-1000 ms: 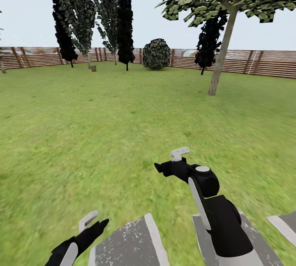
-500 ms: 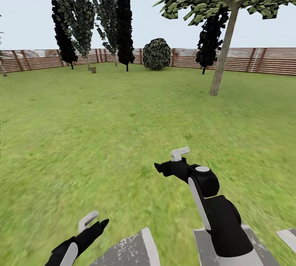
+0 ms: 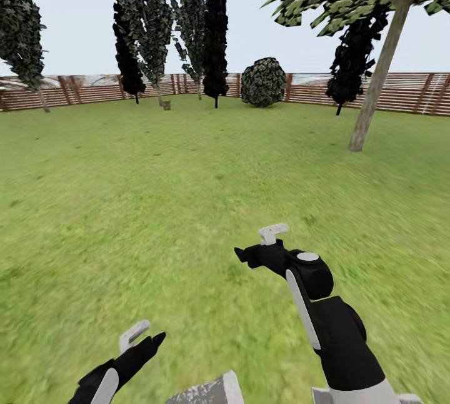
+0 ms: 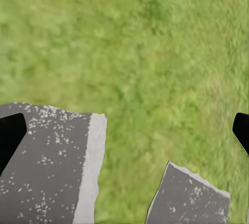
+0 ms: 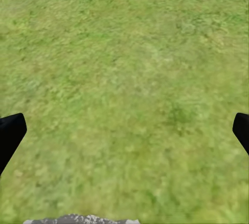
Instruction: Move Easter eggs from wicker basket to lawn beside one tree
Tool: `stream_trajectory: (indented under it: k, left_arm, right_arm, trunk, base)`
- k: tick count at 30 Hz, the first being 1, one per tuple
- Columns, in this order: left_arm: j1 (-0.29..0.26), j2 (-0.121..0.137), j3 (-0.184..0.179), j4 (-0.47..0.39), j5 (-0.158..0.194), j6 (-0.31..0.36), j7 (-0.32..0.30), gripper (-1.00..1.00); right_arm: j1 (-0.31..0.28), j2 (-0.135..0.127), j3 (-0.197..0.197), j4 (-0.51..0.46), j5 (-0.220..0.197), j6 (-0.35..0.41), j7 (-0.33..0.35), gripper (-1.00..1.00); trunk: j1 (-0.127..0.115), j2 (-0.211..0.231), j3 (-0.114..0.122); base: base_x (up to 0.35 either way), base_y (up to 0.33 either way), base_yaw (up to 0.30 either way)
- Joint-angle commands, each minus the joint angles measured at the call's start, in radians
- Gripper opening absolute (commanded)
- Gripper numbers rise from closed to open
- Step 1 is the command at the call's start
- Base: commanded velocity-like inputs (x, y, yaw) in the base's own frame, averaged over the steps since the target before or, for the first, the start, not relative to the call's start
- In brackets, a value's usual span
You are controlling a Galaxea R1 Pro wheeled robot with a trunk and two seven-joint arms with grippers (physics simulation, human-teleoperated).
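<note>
Head view: none of the three Easter eggs can be made out. A small brown object (image 3: 167, 104) sits far off at about 11 o'clock, on the lawn (image 3: 187, 191) just short of the fence (image 3: 94, 88). It may be the wicker basket, but it is too small to be sure. The tree (image 3: 377, 94) with the pale trunk stands at roughly 1 o'clock, well apart from that object.

Both hands are empty. The left gripper (image 4: 124, 130) hangs with its fingers spread wide over grey paving slabs (image 4: 57, 167) and grass, and the right gripper (image 5: 124, 130) is spread just as wide over bare grass.

The main risk is committing to that brown speck when it may be a stump or something else, which would waste a long drive. Dark thin-trunked trees (image 3: 215, 35) stand close behind it at 12 o'clock, so a hasty approach could bring an arm against a trunk. The long way between speck and pale tree also gives a carried egg plenty of time to slip.
</note>
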Motion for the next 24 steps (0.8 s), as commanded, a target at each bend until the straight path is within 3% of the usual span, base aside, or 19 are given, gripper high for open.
stream_trajectory:
  k: [1,8,24]
  left_arm:
    - [-0.001,0.000,0.003,-0.001,0.006,0.008,-0.003,1.00]
    - [-0.001,0.000,0.003,-0.001,0.006,0.008,-0.003,1.00]
    - [-0.001,0.000,0.003,-0.001,0.006,0.008,-0.002,1.00]
  right_arm:
    - [-0.001,0.000,0.000,-0.001,0.005,0.005,0.005,1.00]
    - [-0.001,0.000,-0.002,-0.001,0.005,0.005,0.005,1.00]
    - [-0.001,-0.001,-0.002,-0.001,0.005,0.005,0.005,1.00]
  trunk:
    - [0.001,-0.002,-0.002]
    - [0.001,-0.002,-0.002]
    - [0.001,-0.002,-0.002]
  base:
    - [0.334,-0.084,0.244]
    - [0.334,-0.084,0.109]
    - [0.334,-0.084,0.006]
